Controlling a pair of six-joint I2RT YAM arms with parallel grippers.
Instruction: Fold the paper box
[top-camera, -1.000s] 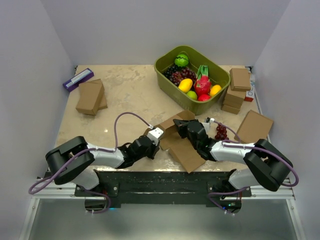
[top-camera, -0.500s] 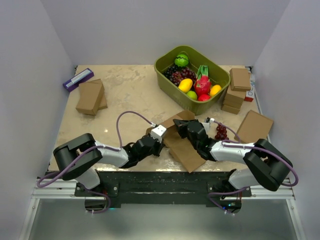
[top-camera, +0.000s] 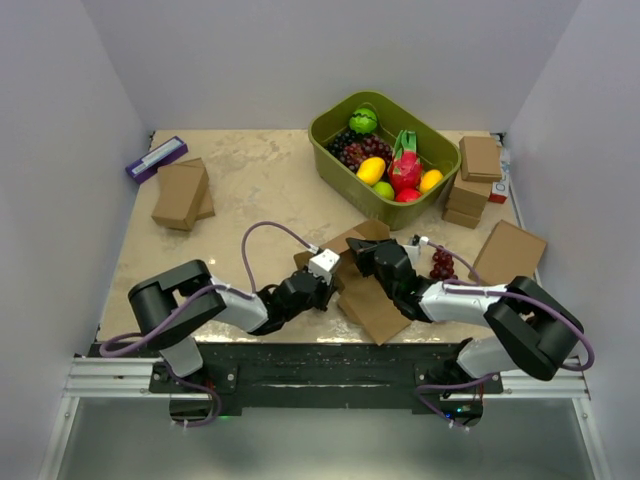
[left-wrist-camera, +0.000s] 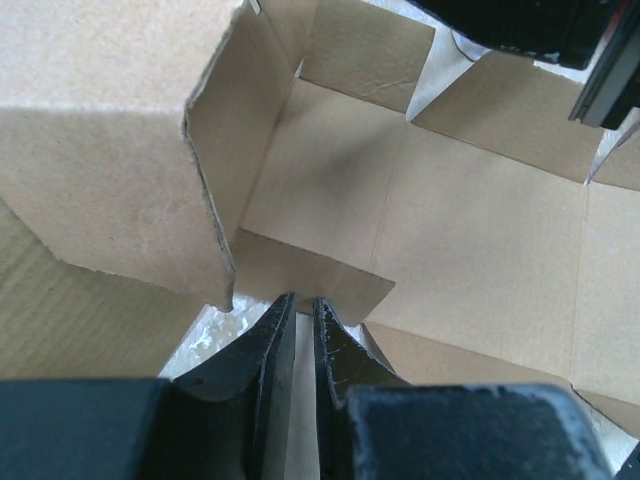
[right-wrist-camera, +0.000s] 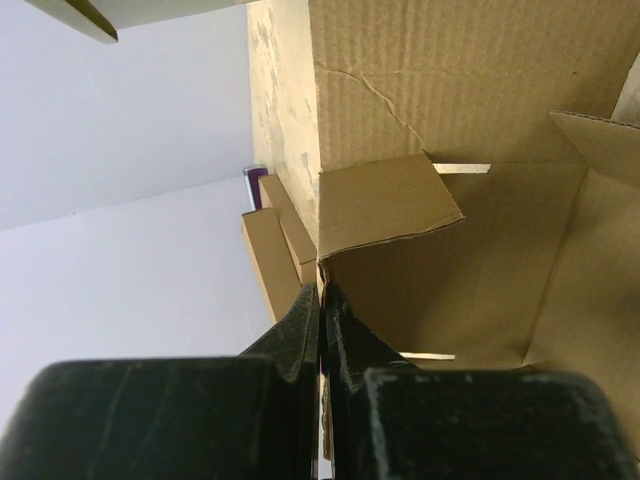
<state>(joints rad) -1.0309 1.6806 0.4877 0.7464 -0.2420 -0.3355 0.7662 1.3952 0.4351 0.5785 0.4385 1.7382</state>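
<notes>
Two grippers work the half-folded paper box (top-camera: 372, 305) at the near edge of the table (top-camera: 250, 180). Left gripper (left-wrist-camera: 300, 300) is almost closed right at a small flap, can't tell if it's got it. Right gripper (right-wrist-camera: 322, 290) is pinched on a wall edge, probably to steady it. Fruit bin (top-camera: 385, 210) sits beyond.

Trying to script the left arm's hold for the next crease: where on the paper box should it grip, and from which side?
Probably the small flap of the paper box that juts toward the left gripper: it is a thin, single-layer free edge. Come in low from the left arm's side, fingers straddling that edge. The right gripper pinches another wall edge.
</notes>
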